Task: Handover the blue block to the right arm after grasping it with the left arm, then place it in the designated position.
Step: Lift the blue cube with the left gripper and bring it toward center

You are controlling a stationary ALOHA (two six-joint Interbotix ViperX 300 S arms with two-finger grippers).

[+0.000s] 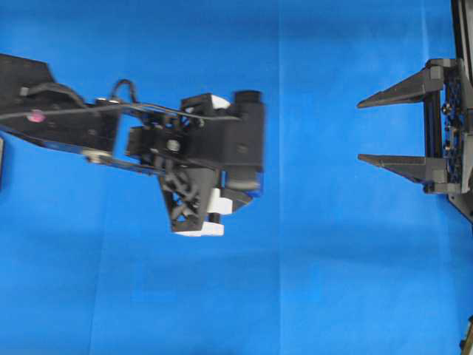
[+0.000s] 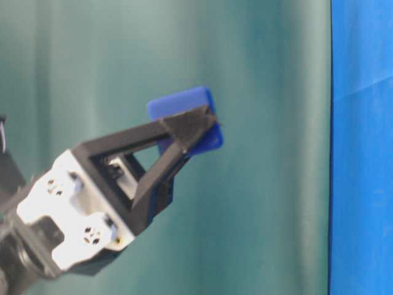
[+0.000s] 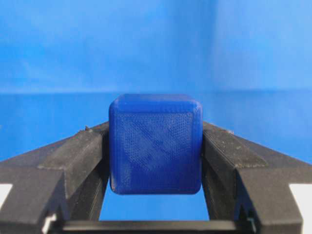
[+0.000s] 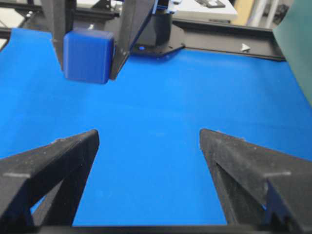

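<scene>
The blue block (image 3: 155, 144) is a small dark-blue cube with rounded edges, pinched at both sides between the black fingers (image 3: 80, 156) of my left gripper (image 3: 155, 131). In the table-level view the block (image 2: 184, 106) sits at that gripper's (image 2: 198, 130) tips, held off the cloth. From overhead the left gripper (image 1: 214, 194) hangs over the middle-left and hides the block. My right gripper (image 1: 360, 131) is at the right edge, fingers pointing left, open and empty. In its wrist view the held block (image 4: 87, 54) is ahead and to the upper left of the open right gripper (image 4: 148, 134).
A blue cloth (image 1: 332, 259) covers the table. A green curtain (image 2: 264, 184) hangs behind in the table-level view. A black frame rail (image 4: 229, 31) and the left arm's base (image 4: 158, 34) line the far table edge.
</scene>
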